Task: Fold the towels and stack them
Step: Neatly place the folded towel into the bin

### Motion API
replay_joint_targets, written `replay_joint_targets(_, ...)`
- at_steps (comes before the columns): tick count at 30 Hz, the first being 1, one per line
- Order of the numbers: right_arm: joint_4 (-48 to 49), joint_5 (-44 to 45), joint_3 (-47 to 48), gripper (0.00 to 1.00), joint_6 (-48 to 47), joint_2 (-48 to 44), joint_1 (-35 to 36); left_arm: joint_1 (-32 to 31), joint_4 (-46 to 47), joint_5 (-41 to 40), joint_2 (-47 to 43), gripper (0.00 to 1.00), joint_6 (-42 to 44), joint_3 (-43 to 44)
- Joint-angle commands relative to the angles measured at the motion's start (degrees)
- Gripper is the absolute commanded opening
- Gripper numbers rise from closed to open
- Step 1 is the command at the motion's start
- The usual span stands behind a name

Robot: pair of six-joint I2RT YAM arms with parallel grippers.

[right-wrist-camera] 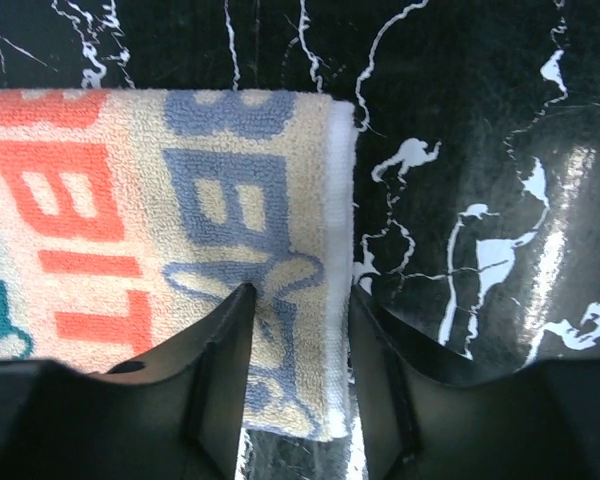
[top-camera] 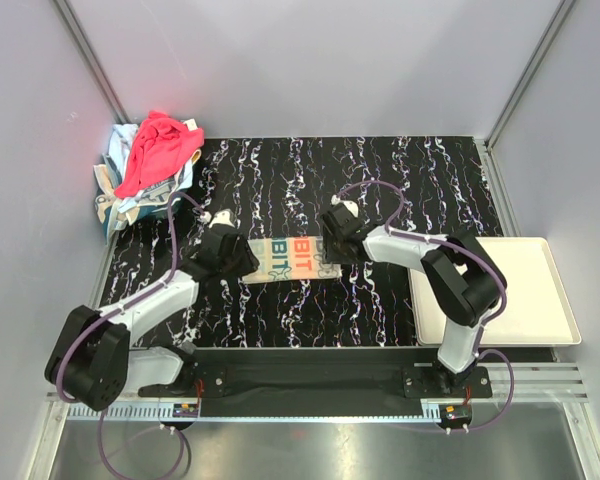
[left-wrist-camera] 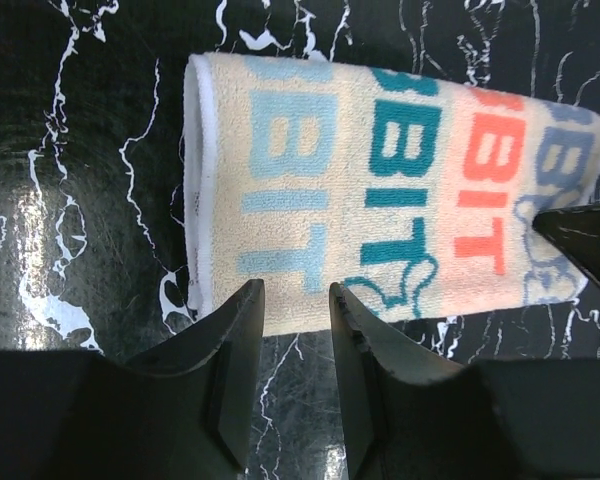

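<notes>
A cream towel with coloured block letters (top-camera: 292, 258) lies folded in a long strip on the black marbled table (top-camera: 280, 180). My left gripper (top-camera: 242, 264) sits at the strip's left end. In the left wrist view the left gripper (left-wrist-camera: 295, 300) is open, its tips at the near edge of the lettered towel (left-wrist-camera: 380, 170), with nothing between them. My right gripper (top-camera: 332, 250) is at the right end. In the right wrist view the right gripper (right-wrist-camera: 300, 310) is open and straddles the white hem of the lettered towel (right-wrist-camera: 180, 190), one finger (right-wrist-camera: 230, 330) resting on the cloth.
A heap of towels sits at the back left corner, a pink-red one (top-camera: 160, 148) on top of light blue and patterned cloth (top-camera: 125, 200). A flat cream tray (top-camera: 525, 300) lies at the right. Grey walls close in on the left, back and right sides.
</notes>
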Motion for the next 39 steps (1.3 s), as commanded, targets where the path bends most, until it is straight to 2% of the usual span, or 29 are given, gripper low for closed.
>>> replay_joint_targets(1, -3.88, 2.67, 2.23, 0.47, 1.66, 3.74, 1.67, -0.07, 0.06, -0.32, -2.67, 0.37, 0.88, 2.80)
replay_joint_targets(3, -4.60, 3.29, 2.50, 0.44, 2.28, 4.80, 1.84, -0.07, -0.29, -0.32, -2.76, 0.37, 1.06, 3.07)
replay_joint_targets(6, -5.13, 3.29, 2.15, 0.29, 3.51, 5.60, 2.02, -0.15, -0.38, -0.15, -3.20, 0.37, 1.14, 3.16)
replay_joint_targets(7, -5.82, 3.47, 2.14, 0.17, 3.86, 5.60, 2.37, -0.15, -0.30, 0.11, -3.46, 0.37, 1.14, 2.98)
replay_joint_targets(10, -9.06, 5.57, 2.85, 0.00, 4.48, 4.55, 3.16, -0.07, -0.73, 1.95, -5.03, 0.37, 0.79, 2.81)
replay_joint_targets(14, -14.52, 9.26, 1.45, 0.00, 5.53, -0.72, 4.04, -1.20, -1.00, 3.80, -8.63, 0.37, -0.08, 1.58)
replay_joint_targets(21, -34.26, 14.10, -2.60, 0.00, 9.04, -21.00, 4.39, -2.96, -0.21, 4.86, -13.39, 0.37, -1.31, 0.08)
replay_joint_targets(28, -48.62, 19.02, -2.52, 0.00, 13.00, -30.00, 4.39, -4.02, 4.79, 8.19, -13.83, 0.36, -2.72, -2.46)
replay_joint_targets(33, -53.81, 24.99, 1.09, 0.00, 12.75, -30.18, 1.76, -4.99, 7.17, 8.99, -14.71, 0.36, -3.51, -4.75)
replay_joint_targets(39, -46.01, 17.80, -2.16, 0.00, 5.99, -38.68, -13.16, -7.45, 7.88, 9.43, -15.42, 0.36, -3.78, -6.16)
